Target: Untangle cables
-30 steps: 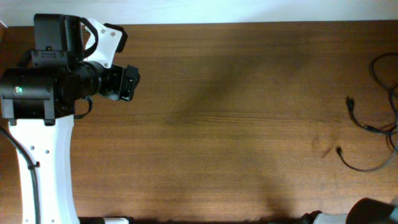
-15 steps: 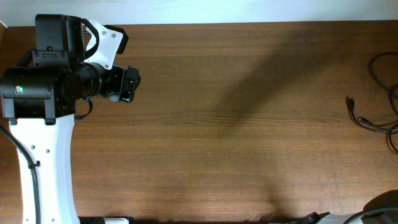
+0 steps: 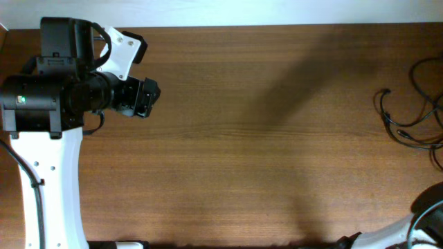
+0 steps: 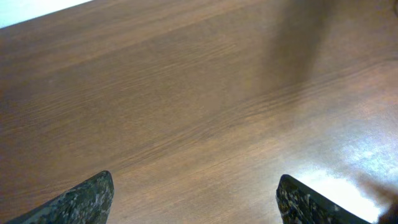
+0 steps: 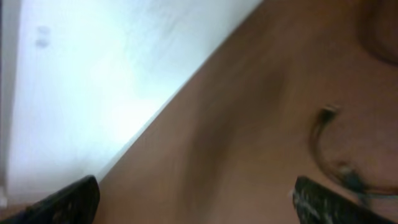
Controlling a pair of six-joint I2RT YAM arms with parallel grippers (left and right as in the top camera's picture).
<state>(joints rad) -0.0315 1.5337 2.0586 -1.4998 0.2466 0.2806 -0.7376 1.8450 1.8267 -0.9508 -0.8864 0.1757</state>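
The cables point(image 3: 389, 121) are thin black cords lying in loose loops at the table's right edge, with one plug end pointing toward the middle. In the blurred right wrist view, a curved cable with its metal-tipped plug point(image 5: 328, 112) lies ahead and to the right of my right gripper point(image 5: 199, 205). That gripper is open and holds nothing. My left gripper point(image 3: 145, 99) hovers over the far left of the table, well away from the cables. In its wrist view the left gripper point(image 4: 196, 205) is open over bare wood.
The left arm's white base and black body point(image 3: 41, 104) fill the left side. Part of the right arm point(image 3: 429, 221) shows at the bottom right corner. The wooden table point(image 3: 242, 138) meets a white wall point(image 5: 93, 74) at the back.
My right gripper has gone from shut to open. The cable loop in the lower right of the overhead view is gone, and the cords have shifted up along the right edge. The left arm barely moved.
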